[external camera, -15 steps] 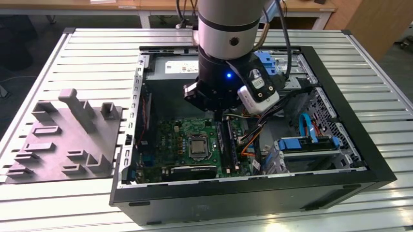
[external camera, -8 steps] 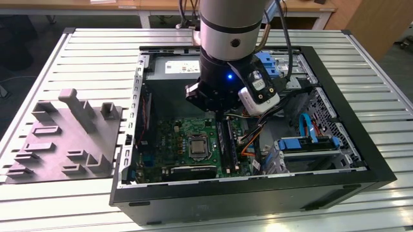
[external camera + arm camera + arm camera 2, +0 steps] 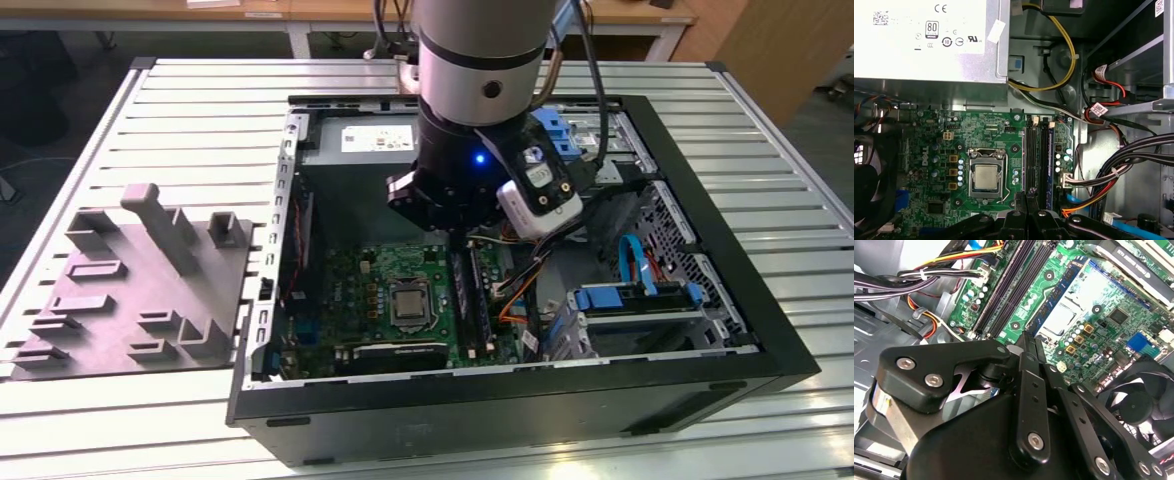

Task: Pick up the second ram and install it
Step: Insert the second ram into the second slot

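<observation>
- The second ram [image 3: 465, 293], a long, narrow, dark memory stick, is held on edge in the gripper's fingertips above the row of black memory slots [image 3: 1036, 160], parallel to them. From the exterior view I judge it to be carried, not in a slot.
- The black linkage gripper [image 3: 454, 240] hangs straight down over the end of that row nearer the power supply. Its fingers [image 3: 1025, 342] are drawn close together with only a thin slit between them, and the stick is clamped there. The nearly closed tip is carrying the thin stick.
- The slots lie just beside the square silver processor socket [image 3: 986, 176] on the green motherboard [image 3: 954, 135], so the gripper [image 3: 1026, 194] has to come down vertically in a tight spot.
- Bundled black, yellow and red cables [image 3: 1104, 175] run along the other side of the slots. They are near the gripper's linkage but apart from it.
- The silver box-shaped power supply [image 3: 929, 40] sits beyond the board's edge.
- The black tower case [image 3: 534, 400] lies on its side with the panel off, which leaves the board facing up for the arm.
- The grey moulded plastic fixture tray [image 3: 134, 290] rests on the slatted metal table [image 3: 107, 120], right beside the case, and I see no stick in it.
</observation>
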Controlling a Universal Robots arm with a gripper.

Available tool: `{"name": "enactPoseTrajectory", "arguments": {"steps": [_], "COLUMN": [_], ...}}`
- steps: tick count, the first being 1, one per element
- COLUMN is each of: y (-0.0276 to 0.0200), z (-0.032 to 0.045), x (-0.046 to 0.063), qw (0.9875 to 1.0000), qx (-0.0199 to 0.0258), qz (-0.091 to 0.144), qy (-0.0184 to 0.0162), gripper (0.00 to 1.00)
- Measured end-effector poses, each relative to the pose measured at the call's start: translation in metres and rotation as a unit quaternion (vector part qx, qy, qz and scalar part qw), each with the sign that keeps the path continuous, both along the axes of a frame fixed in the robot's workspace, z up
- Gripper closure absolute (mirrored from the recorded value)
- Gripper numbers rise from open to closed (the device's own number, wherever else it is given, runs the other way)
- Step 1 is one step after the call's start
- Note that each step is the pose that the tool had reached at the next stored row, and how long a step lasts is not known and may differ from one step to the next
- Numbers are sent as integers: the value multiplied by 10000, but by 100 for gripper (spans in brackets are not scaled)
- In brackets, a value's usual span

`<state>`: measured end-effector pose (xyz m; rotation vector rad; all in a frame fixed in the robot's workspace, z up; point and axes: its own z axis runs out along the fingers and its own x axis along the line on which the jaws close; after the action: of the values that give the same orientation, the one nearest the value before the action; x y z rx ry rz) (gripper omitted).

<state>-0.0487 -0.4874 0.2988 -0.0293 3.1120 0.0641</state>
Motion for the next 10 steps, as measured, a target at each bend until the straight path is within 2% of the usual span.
{"name": "enactPoseTrajectory", "arguments": {"steps": [10], "y": [0], "z": [-61], "x": [16], "qw": [10000], "qx": [2], "qz": [-1], "qy": [0], "gripper": [89]}}
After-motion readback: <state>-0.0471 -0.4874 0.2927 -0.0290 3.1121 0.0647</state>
